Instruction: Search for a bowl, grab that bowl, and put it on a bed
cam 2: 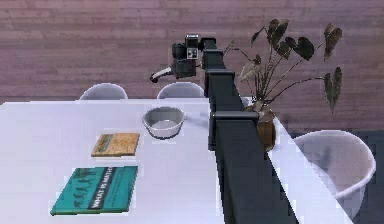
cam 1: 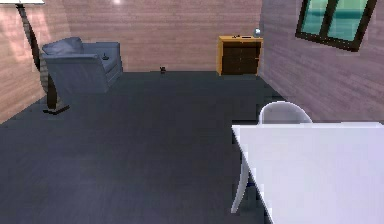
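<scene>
Blocking the middle of the arm side view, the robot's dark square arm bar [cam 2: 228, 135] hides part of the brown pot [cam 2: 266, 128] of a dark-leaved houseplant [cam 2: 290, 55] on the white bench [cam 2: 40, 140]. The tool [cam 2: 160, 74] shows small against the pink plank wall [cam 2: 80, 45]; whether it holds anything cannot be told. Lower in the picture, the grey round bowl [cam 2: 163, 122] stands on the bench, just left of the arm. Nearer lie a tan book [cam 2: 116, 145] and a teal book [cam 2: 97, 190]. White chairs [cam 2: 335, 160] sit half hidden behind the bench's edges. In the forward view the frame crops the bench; across the dark floor [cam 1: 140, 140] stand a blue armchair [cam 1: 80, 62], a floor lamp [cam 1: 45, 65] with its top cropped, and a wooden cabinet [cam 1: 240, 55].
</scene>
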Available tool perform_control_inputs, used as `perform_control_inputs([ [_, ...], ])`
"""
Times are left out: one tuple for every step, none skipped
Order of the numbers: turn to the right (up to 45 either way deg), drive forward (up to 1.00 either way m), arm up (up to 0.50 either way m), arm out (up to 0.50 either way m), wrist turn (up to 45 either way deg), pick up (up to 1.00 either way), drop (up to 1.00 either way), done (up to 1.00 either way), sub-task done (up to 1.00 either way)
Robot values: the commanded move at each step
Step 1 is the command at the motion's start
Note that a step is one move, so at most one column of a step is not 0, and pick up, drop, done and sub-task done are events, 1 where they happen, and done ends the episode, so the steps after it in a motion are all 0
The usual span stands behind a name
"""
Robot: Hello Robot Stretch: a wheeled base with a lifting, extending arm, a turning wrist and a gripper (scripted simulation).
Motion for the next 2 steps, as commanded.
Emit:
perform_control_inputs([
  [0.0, 0.00, -0.24, 0.00, 0.0, 0.00, 0.00, 0.00, 0.00],
  [0.0, 0.00, 0.00, 0.00, 0.0, 1.00, 0.00, 0.00, 0.00],
])
